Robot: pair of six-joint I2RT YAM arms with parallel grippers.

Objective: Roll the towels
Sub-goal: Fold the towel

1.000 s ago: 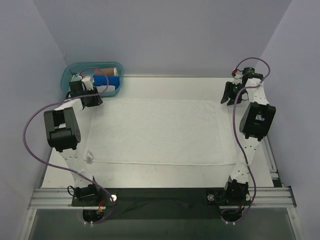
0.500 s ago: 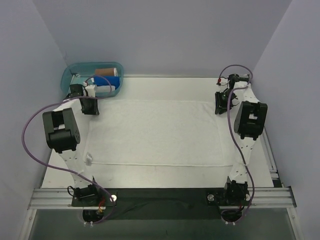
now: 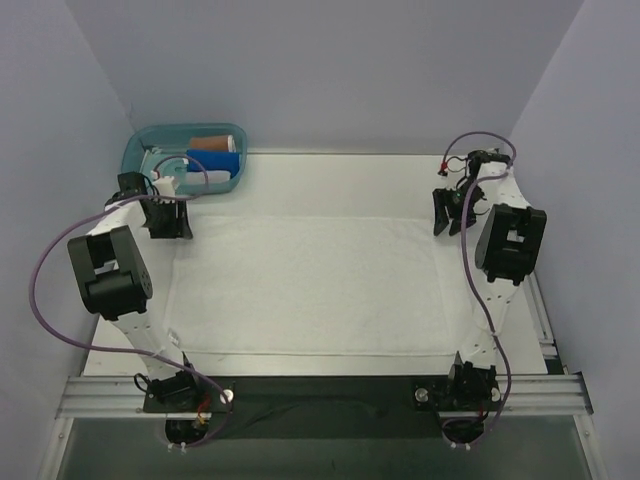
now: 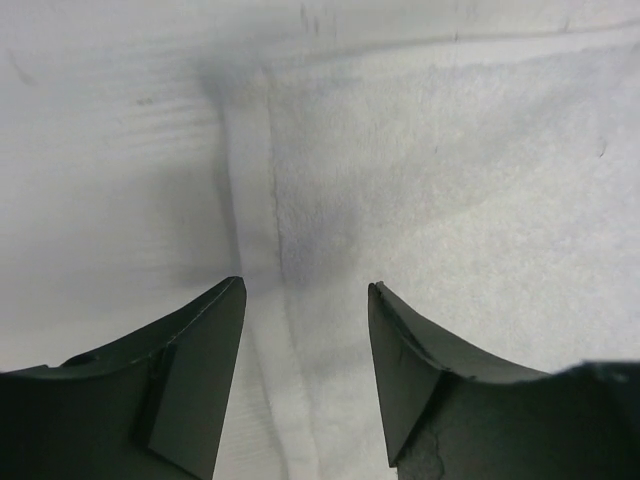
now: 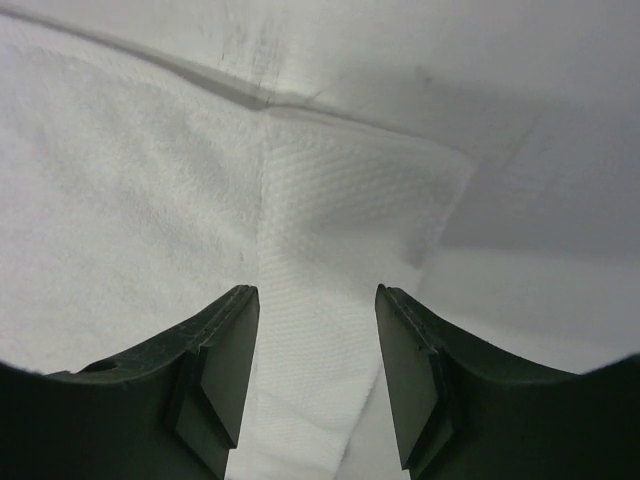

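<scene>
Top external view looks down from high behind the near edge of the towel (image 3: 310,270), covering it whole. Each wrist view faces down, close over one far corner of the towel, also seen from above.

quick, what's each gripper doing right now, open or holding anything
Left gripper: open, holding nothing, over the edge of the white terry-cloth towel.
Right gripper: open, holding nothing, over the towel near its corner.

The towel (image 3: 305,275) is seen as plain white, with a woven band at its edge. The bin (image 3: 130,152) is coloured teal, with a blue roll (image 3: 215,161) and a brown roll (image 3: 212,143) inside. The left gripper (image 4: 305,290) and right gripper (image 5: 317,292) are coloured black.
</scene>
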